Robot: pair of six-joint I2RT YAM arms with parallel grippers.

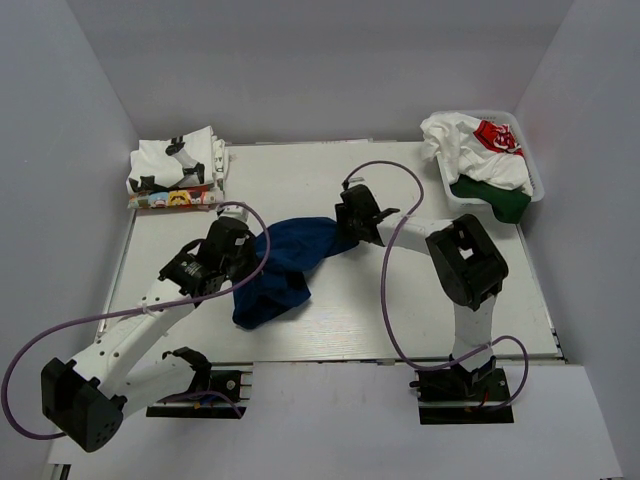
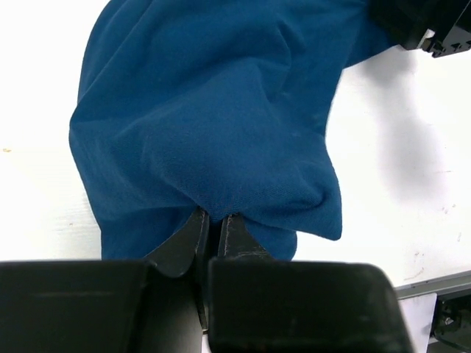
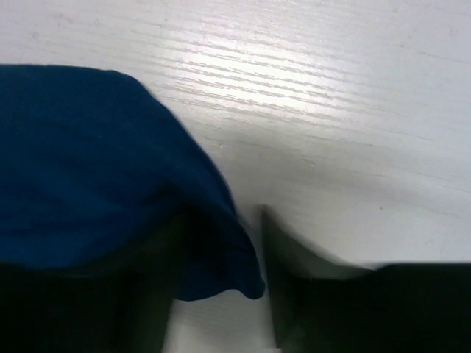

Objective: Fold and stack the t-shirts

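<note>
A dark blue t-shirt (image 1: 288, 265) lies bunched at the middle of the white table (image 1: 330, 180). My left gripper (image 1: 250, 256) is at the shirt's left side. In the left wrist view its fingers (image 2: 213, 215) are shut on a fold of the blue cloth (image 2: 213, 110). My right gripper (image 1: 344, 228) is at the shirt's right end. In the right wrist view (image 3: 221, 224) its fingers stand apart, low over the table. The blue cloth (image 3: 88, 162) lies beyond the left finger, and its edge hangs in the gap.
A folded stack of white tees with cartoon prints (image 1: 176, 172) sits at the back left corner. A white basket (image 1: 530, 180) at the back right holds crumpled white tees, one with red print (image 1: 497, 138), and a dark green one (image 1: 495, 198).
</note>
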